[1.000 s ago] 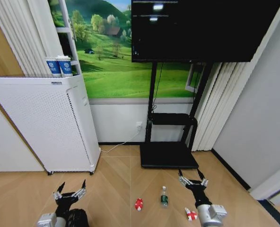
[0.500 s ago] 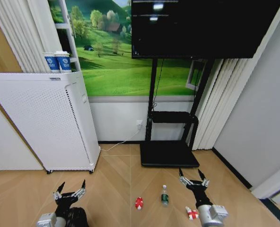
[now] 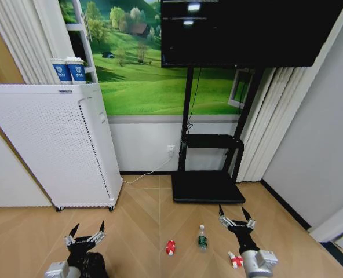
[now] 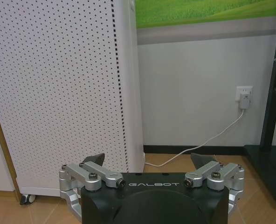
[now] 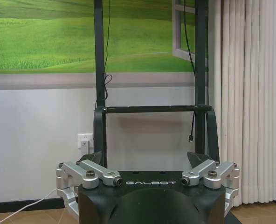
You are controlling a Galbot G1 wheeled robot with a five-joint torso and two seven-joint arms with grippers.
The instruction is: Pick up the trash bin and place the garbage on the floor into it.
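The trash bin [image 3: 94, 266] is sitting nearest, just under the left gripper [image 3: 85, 234], fingers spread. Beyond the bin to its right, garbage is lying: a red-and-white piece [image 3: 170, 248], a bottle [image 3: 202, 238], another piece [image 3: 235, 260] beside the right gripper [image 3: 236, 218], also spread.

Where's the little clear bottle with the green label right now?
In the head view the bottle stands on the floor, between a red-and-white piece and the open right gripper, before the black stand's base.

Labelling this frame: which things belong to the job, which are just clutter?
Job:
trash bin
red-and-white pieces and
clear bottle
floor
left hand, right hand, both open

Clutter:
white perforated appliance
blue paper cups
TV stand
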